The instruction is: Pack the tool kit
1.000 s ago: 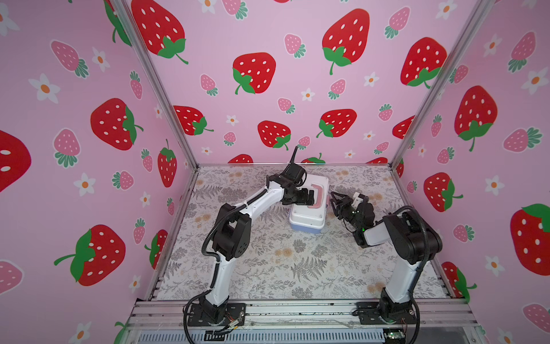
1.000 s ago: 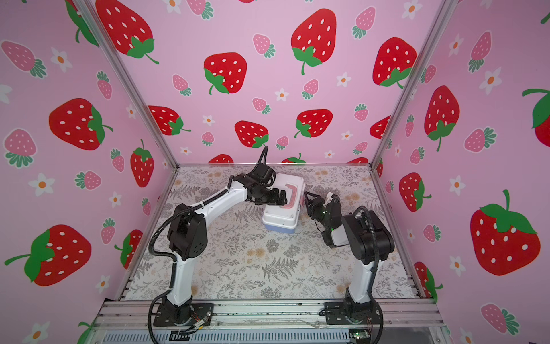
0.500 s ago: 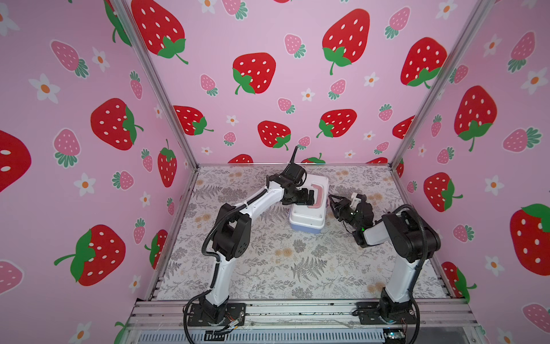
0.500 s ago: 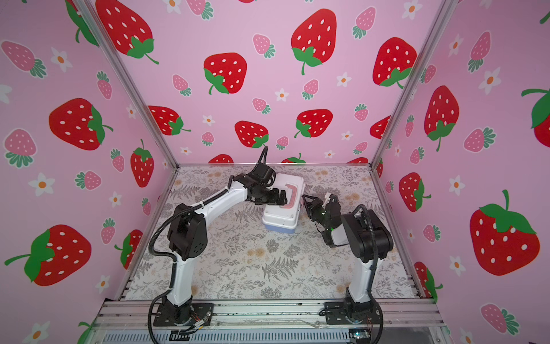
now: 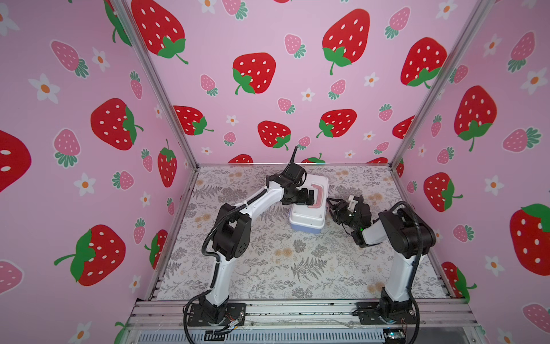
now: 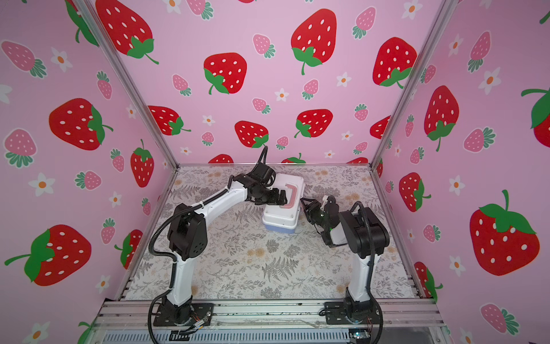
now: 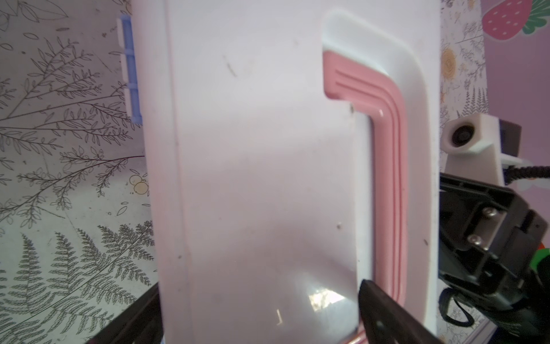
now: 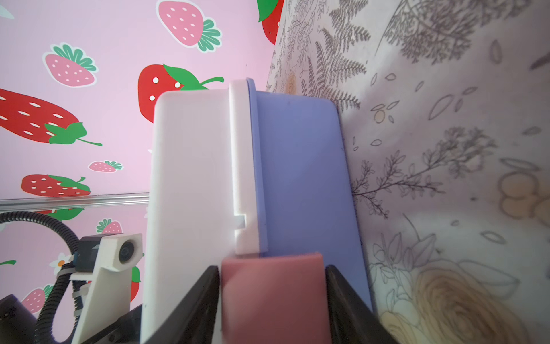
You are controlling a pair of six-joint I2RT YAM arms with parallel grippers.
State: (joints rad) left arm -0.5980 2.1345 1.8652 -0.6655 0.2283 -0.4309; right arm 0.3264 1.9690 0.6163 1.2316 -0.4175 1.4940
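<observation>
**Both top views.** An enclosure with strawberry-printed walls (image 5: 268, 74) and a leaf-patterned counter (image 5: 268, 268) is shown. The left arm (image 5: 262, 199) is extended from the front rail toward the back of the counter. The left pincer (image 5: 308, 195) is held over the tool kit (image 5: 306, 216).

**Left wrist view.** The left pincer (image 7: 259, 318) is seen with its jaws spread wide apart and closed on nothing. One finger (image 7: 134, 324) is placed beyond the hinged edge of the white lid (image 7: 253, 149). The other finger (image 7: 384, 318) is laid on the lid top just beside the pink handle (image 7: 390, 178). The handle is folded flat into its recess. A blue hinge (image 7: 132, 74) is seen along the lid's opposite edge.

**Tool kit.** The tool kit is set on the counter, toward the back and slightly right of the middle, between the two pincers. The lid is seated closed on the blue base (image 8: 297, 178).

**Right side.** The right pincer (image 5: 332, 205) is held at the kit's right side. In the right wrist view the pink latch (image 8: 272, 303) is framed between the jaws of the right pincer (image 8: 270, 268). The jaws are partly apart and lie just beside the latch on either side. Whether they press on it cannot be told. The right arm (image 5: 401, 235) is folded at the right of the counter.
</observation>
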